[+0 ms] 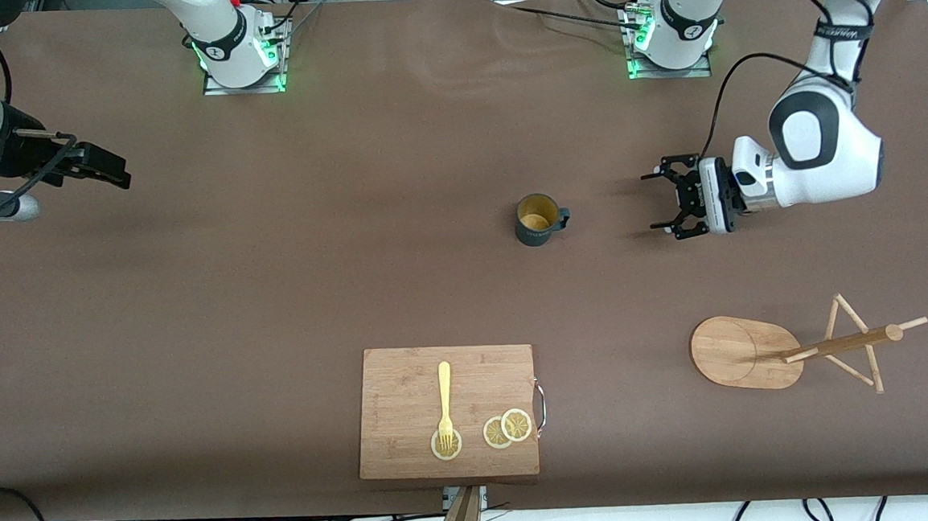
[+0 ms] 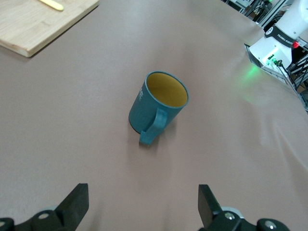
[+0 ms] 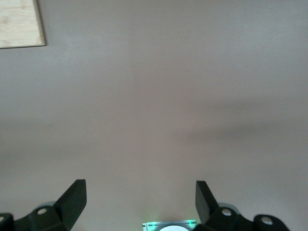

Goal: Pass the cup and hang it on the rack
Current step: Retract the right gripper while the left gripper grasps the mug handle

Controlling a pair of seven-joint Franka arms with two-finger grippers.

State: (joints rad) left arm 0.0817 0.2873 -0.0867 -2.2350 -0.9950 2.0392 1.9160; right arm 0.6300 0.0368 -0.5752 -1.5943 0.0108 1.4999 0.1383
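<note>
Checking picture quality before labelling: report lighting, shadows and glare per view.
Front view: even light, green glow at both arm bases, soft shadow beside the cup. Left wrist view: sharp cup, green glare on the table. Right wrist view: faint shadow bands on bare table.

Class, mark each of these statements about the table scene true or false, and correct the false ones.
1. The cup stands upright on the table. True.
2. The left end effector grips the cup's handle. False: it is open and apart from the cup.
3. The rack has a cup hanging on a peg. False: its pegs are bare.
4. A fork lies on the cutting board. True.
5. The right end effector is open, at the right arm's end of the table. True.
</note>
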